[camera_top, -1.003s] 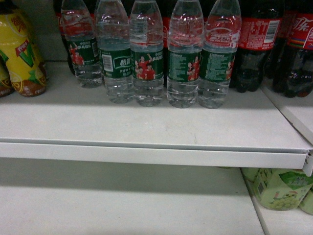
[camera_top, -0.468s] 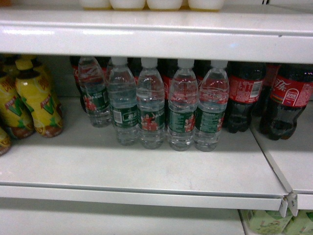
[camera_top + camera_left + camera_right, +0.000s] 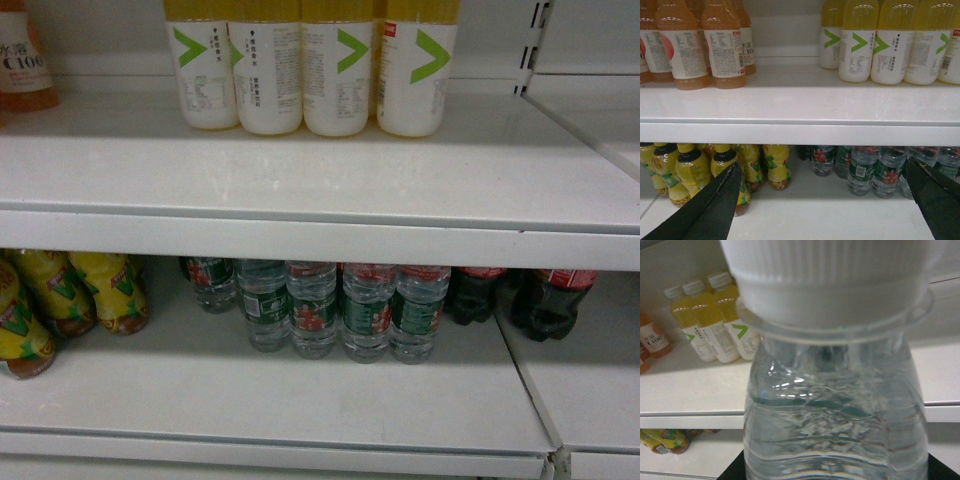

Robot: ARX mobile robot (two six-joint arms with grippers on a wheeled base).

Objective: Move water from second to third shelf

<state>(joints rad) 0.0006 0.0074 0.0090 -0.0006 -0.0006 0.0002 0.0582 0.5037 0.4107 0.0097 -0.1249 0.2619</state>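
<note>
in the head view neither arm showed; the water bottles [image 3: 315, 308] stood on the lower shelf [image 3: 300, 400], tops hidden by the shelf above. in the left wrist view the left gripper [image 3: 825, 200] was spread wide, holding nothing. the right wrist view was filled by a water bottle [image 3: 835, 405], blurred; the right gripper's grasp couldn't be made out.

The head view has tipped up. The water bottles [image 3: 315, 308] that filled the top of the frame now sit low in the middle, partly hidden by the upper shelf [image 3: 320, 240]. Yellow drinks with white labels [image 3: 310, 65] have come in at the top
</note>
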